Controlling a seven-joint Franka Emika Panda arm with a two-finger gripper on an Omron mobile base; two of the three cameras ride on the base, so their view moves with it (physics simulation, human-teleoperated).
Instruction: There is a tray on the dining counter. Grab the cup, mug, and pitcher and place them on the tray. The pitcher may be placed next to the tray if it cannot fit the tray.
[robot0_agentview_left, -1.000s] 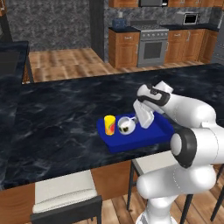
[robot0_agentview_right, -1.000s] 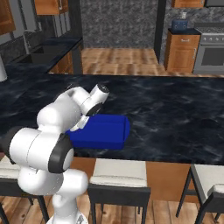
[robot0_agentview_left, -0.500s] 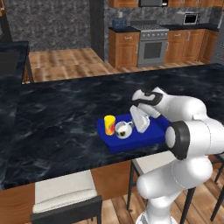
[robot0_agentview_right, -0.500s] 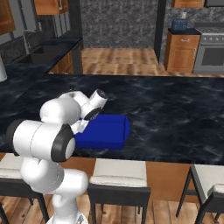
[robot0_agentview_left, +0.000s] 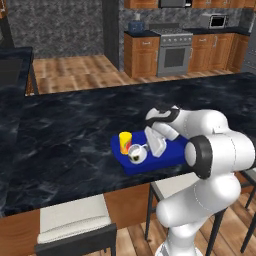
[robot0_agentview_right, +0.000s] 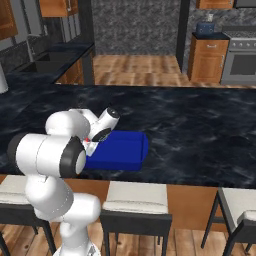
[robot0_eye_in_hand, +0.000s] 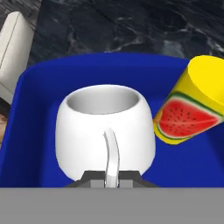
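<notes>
gripper (robot0_agentview_left: 145, 148) clamped on mug (robot0_eye_in_hand: 106, 127) handle | mug low over blue tray (robot0_eye_in_hand: 39, 83), just right of yellow cup (robot0_eye_in_hand: 192, 103) | handle toward gripper

We see the blue tray (robot0_agentview_right: 122, 151) lying on the dark marble table (robot0_agentview_right: 200, 125), close to its near edge. Our white arm (robot0_agentview_right: 75, 135) bends over the tray's nine o'clock end. Pale-cushioned stools (robot0_agentview_right: 137, 197) stand below, at six o'clock.
</notes>
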